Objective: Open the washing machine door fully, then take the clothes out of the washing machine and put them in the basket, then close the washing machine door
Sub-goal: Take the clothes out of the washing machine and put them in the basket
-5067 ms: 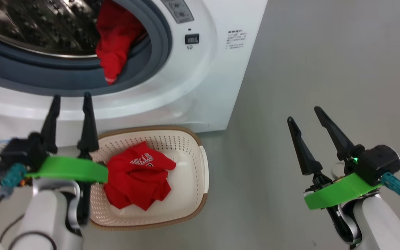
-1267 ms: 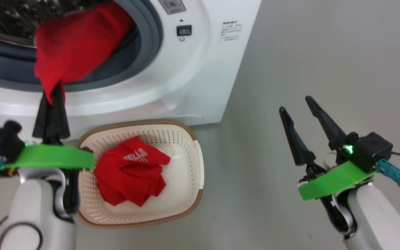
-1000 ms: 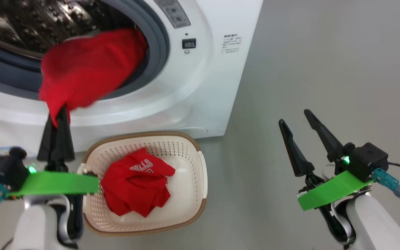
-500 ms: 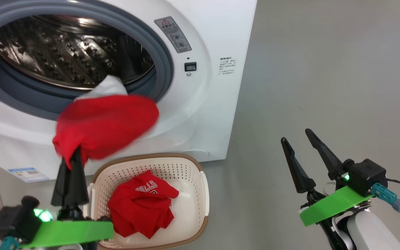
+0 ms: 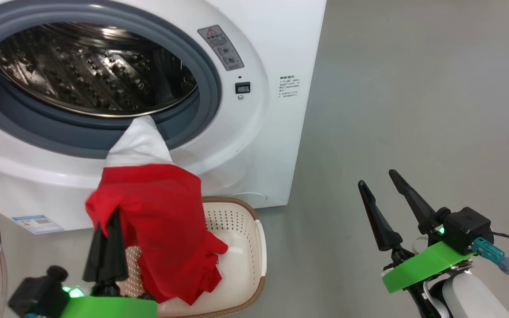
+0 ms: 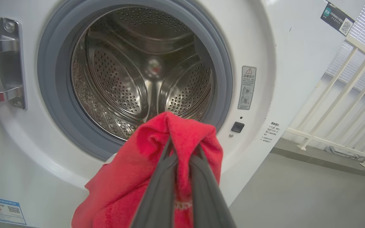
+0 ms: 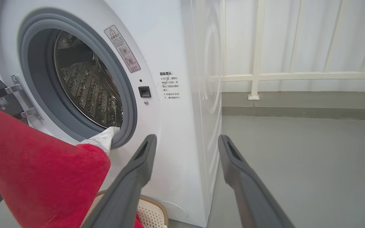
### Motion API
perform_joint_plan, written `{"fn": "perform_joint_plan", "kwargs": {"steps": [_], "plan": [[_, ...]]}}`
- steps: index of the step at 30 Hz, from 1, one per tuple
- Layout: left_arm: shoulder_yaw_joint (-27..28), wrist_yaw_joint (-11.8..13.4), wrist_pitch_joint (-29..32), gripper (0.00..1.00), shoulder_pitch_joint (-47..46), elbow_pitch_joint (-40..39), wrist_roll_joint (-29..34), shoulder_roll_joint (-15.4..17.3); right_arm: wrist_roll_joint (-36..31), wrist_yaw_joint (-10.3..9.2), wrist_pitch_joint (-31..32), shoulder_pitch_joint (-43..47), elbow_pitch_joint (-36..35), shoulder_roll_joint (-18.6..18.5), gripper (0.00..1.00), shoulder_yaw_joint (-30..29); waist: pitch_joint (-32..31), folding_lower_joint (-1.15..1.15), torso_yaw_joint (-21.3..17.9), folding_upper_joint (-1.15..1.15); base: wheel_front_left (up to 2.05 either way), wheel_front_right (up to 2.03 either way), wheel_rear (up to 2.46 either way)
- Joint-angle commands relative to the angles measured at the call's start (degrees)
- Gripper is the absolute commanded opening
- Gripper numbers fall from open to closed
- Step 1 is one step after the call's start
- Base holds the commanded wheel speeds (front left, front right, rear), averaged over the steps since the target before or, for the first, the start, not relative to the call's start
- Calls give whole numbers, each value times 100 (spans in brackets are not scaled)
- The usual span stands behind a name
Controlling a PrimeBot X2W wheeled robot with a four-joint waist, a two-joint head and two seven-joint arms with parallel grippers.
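Grey floor (image 5: 391, 110) stretches wide right of the basket (image 5: 260, 247).

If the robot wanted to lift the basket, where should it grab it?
Probably the basket's right-side handle, coming from the right with the open right gripper: that edge is bare, while the red garment hangs over the left part.

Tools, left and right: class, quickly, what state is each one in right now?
The left tool is closed on the red garment.
The right tool is open, holding nothing.
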Motion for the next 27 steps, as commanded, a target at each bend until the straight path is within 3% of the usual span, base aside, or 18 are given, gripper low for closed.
{"fn": "perform_joint_plan", "kwargs": {"steps": [1,11,22,27], "plan": [[127,-20,-47,0,-145,-14,-44,61,15,2,-37,-25,-131,-47,100,136,37,0,-7,0,0,0,0],[-253,19,-17,0,-690,1093,-620,61,62,2,-37,-159,-117,-44,100,215,475,0,-67,0,0,0,0],[-363,-201,-32,0,-1744,3031,-632,65,114,2,-37,-459,-113,-85,100,252,1111,0,-143,0,0,0,0],[-453,-298,228,0,-2234,3961,-733,64,228,2,-37,-553,-99,-154,100,366,1342,0,-151,0,0,0,0]]}}
